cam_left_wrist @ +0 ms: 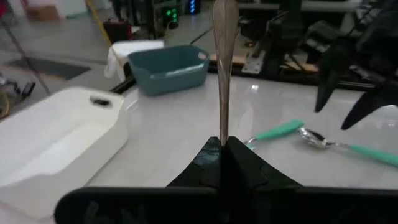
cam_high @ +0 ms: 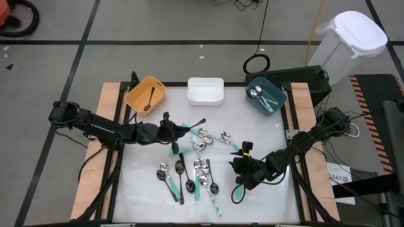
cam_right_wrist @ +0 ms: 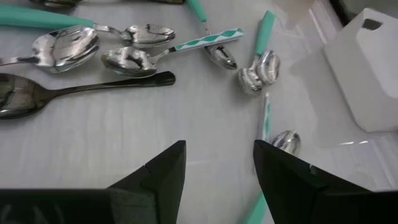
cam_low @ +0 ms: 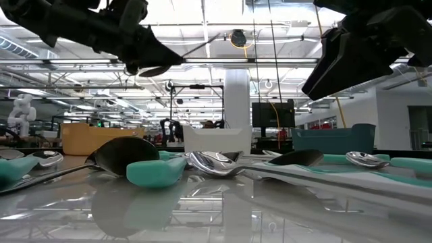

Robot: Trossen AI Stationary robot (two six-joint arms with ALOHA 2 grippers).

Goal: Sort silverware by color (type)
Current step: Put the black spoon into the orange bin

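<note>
Several spoons (cam_high: 196, 167) with mint-green, black or plain handles lie loose on the white table top (cam_high: 265, 139). My left gripper (cam_high: 175, 130) is above the pile's far left part. It is shut on a thin, plain metal-coloured spoon (cam_left_wrist: 224, 74), which looks dark in the high view (cam_high: 192, 124). My right gripper (cam_high: 243, 173) hangs open to the right of the pile. Its fingers (cam_right_wrist: 161, 168) stand apart above bare table, with spoons (cam_right_wrist: 124, 59) ahead of them. My left gripper pinches one end of the spoon (cam_left_wrist: 222, 134) between its two shut fingers; whether that end is the bowl or the handle is hidden by the fingers. The fingers come nearly level from the table's left. The spoon sticks straight out ahead of them, lifted clear of the table.
Three bins stand along the far edge. The orange one (cam_high: 145, 94) holds a dark spoon, the white one (cam_high: 205, 90) stands in the middle, and the teal one (cam_high: 265, 94) holds mint-handled spoons. Wooden rails (cam_high: 107, 113) border the table left and right.
</note>
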